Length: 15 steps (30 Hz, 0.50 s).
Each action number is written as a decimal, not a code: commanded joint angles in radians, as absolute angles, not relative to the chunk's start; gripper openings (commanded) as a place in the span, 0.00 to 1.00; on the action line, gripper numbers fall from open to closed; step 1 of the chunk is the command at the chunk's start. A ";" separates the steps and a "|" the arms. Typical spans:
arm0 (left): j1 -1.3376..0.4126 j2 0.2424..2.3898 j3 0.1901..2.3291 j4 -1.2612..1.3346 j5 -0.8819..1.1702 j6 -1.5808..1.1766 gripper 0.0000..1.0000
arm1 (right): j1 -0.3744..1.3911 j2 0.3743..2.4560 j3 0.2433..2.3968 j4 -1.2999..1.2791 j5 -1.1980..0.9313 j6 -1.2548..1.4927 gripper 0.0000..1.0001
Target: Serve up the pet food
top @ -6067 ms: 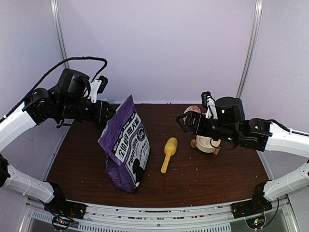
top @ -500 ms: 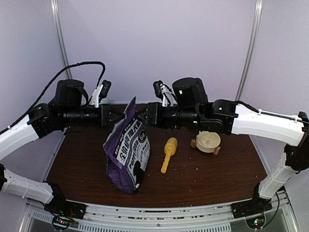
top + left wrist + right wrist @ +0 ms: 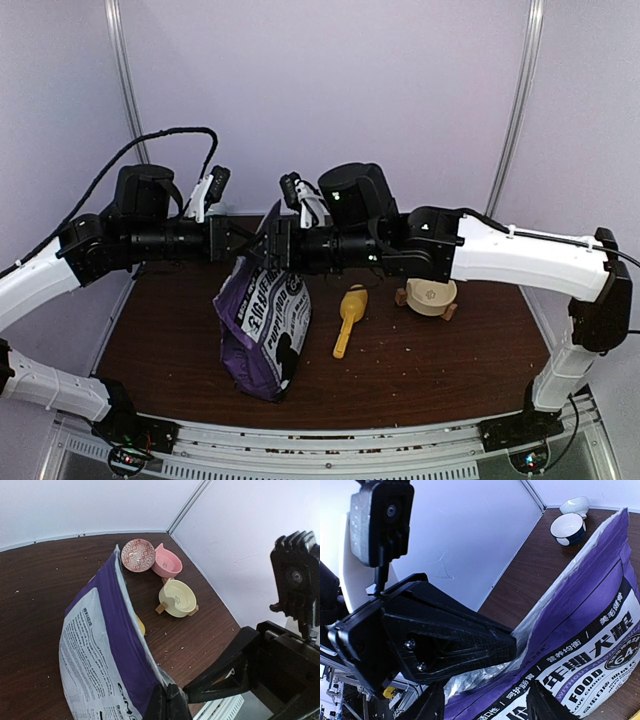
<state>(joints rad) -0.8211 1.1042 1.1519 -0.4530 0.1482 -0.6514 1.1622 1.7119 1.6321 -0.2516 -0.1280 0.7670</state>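
The purple printed bag [image 3: 262,318] stands at the table's left centre. My left gripper [image 3: 244,243] is shut on the bag's top edge, as the left wrist view [image 3: 169,704] shows. My right gripper [image 3: 271,246] is open and faces the left one across the bag top. In the right wrist view its fingers [image 3: 434,706] straddle the bag's front wall [image 3: 590,630], near the silvery open lip. No kibble shows; the pet food is hidden inside the bag. The yellow scoop [image 3: 348,316] lies on the table right of the bag.
A cream bowl on a wooden stand [image 3: 432,296] sits right of the scoop, also in the left wrist view [image 3: 177,598]. A red patterned bowl [image 3: 138,555] and a pink bowl [image 3: 167,566] stand behind it. Two blue-white bowls [image 3: 568,528] stand at the far left. Crumbs dot the tabletop.
My right arm has swung left from above the cream bowl to the bag's top, closing in over the last half second. My left gripper has kept hold of the bag's top edge.
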 commanded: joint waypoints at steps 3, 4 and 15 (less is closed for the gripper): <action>-0.830 1.066 1.171 -0.399 0.152 -0.657 0.00 | 1.169 1.764 1.712 -0.333 -0.067 0.766 0.57; -0.830 1.066 1.170 -0.398 0.152 -0.657 0.00 | 1.169 1.771 1.717 -0.350 -0.054 0.766 0.56; -0.830 1.058 1.167 -0.388 0.161 -0.652 0.00 | 1.170 1.804 1.727 -0.389 -0.044 0.781 0.42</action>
